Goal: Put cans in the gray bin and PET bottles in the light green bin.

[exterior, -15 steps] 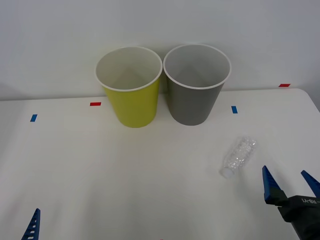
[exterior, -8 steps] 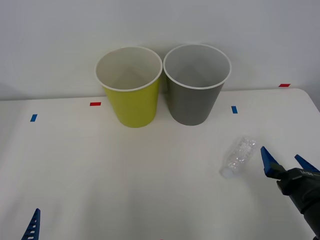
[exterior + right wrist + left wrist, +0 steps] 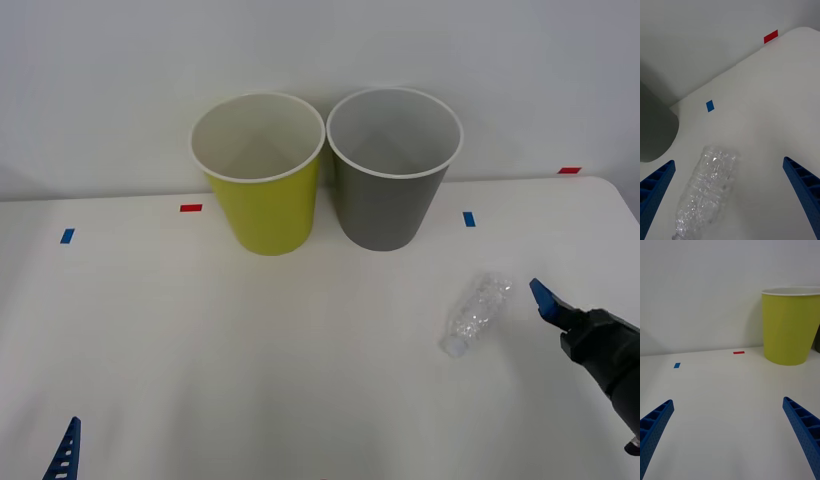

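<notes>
Your right gripper (image 3: pixel 730 195) is hanging low over the table at the robot's right with its blue ribbed fingers (image 3: pixel 803 193) spread wide, its dark wrist angling in from the lower right corner. Your left gripper (image 3: pixel 730 435) is sitting parked at the near left, fingers likewise parted.

No writing, brand or number can be read anywhere. The clear bottle (image 3: pixel 478 311) carries no label. The red and blue tape marks on the table (image 3: pixel 250 350) are blank.
</notes>
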{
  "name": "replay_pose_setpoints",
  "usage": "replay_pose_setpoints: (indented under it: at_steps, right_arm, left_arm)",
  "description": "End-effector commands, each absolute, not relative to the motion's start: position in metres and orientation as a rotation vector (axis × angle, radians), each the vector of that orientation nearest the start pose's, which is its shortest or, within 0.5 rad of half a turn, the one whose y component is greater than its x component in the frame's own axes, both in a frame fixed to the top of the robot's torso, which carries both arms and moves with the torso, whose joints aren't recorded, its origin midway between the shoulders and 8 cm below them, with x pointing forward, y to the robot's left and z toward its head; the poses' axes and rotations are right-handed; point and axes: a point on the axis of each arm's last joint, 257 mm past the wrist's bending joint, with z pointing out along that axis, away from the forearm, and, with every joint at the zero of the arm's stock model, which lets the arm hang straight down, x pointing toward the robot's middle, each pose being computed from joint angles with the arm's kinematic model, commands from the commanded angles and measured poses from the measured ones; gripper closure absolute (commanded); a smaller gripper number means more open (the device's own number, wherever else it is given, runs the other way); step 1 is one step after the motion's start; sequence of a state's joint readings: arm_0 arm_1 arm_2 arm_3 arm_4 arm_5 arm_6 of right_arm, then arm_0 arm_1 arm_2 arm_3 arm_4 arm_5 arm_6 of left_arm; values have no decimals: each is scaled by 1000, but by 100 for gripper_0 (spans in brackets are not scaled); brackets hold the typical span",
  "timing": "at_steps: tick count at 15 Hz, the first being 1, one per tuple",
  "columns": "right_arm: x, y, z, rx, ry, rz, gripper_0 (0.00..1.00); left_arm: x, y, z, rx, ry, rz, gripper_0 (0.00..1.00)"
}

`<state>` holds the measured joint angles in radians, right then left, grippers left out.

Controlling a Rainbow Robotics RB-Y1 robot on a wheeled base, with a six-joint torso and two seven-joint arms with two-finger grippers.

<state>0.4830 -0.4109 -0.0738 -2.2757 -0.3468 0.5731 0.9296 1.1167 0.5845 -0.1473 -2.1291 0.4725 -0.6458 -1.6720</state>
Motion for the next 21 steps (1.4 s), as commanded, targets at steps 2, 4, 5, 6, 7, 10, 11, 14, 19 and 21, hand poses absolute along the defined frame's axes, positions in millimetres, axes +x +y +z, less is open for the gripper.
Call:
replay_pose_setpoints:
  at_steps: [2, 4, 5, 6, 7, 10, 11, 14, 19, 21]
  right_arm:
    - [406, -317, -218, 591, 1912, 316, 0]
    - [411, -314, -218, 644, 1924, 346, 0]
    - [413, -316, -220, 651, 1950, 327, 0]
    - [412, -315, -224, 676, 1976, 329, 0]
    - [411, -312, -227, 696, 1996, 339, 0]
    - [405, -308, -240, 779, 2079, 360, 0]
    - [403, -307, -242, 789, 2107, 346, 0]
    - [401, -299, -233, 863, 2138, 367, 0]
    - [405, -267, -236, 847, 2213, 473, 0]
    - [409, -265, -241, 854, 2253, 499, 0]
  left_arm:
    - [218, 327, -208, 23, 1560, 21, 0]
    - [218, 327, -208, 23, 1560, 21, 0]
    - [218, 327, -208, 23, 1560, 21, 0]
    - [218, 327, -208, 23, 1560, 21, 0]
    - [218, 327, -208, 23, 1560, 21, 0]
    - [218, 327, -208, 23, 1560, 21, 0]
    - [218, 327, -208, 23, 1560, 21, 0]
    - [218, 327, -208, 23, 1560, 21, 0]
    - [218, 327, -208, 23, 1560, 21, 0]
    - [218, 327, -208, 23, 1560, 21, 0]
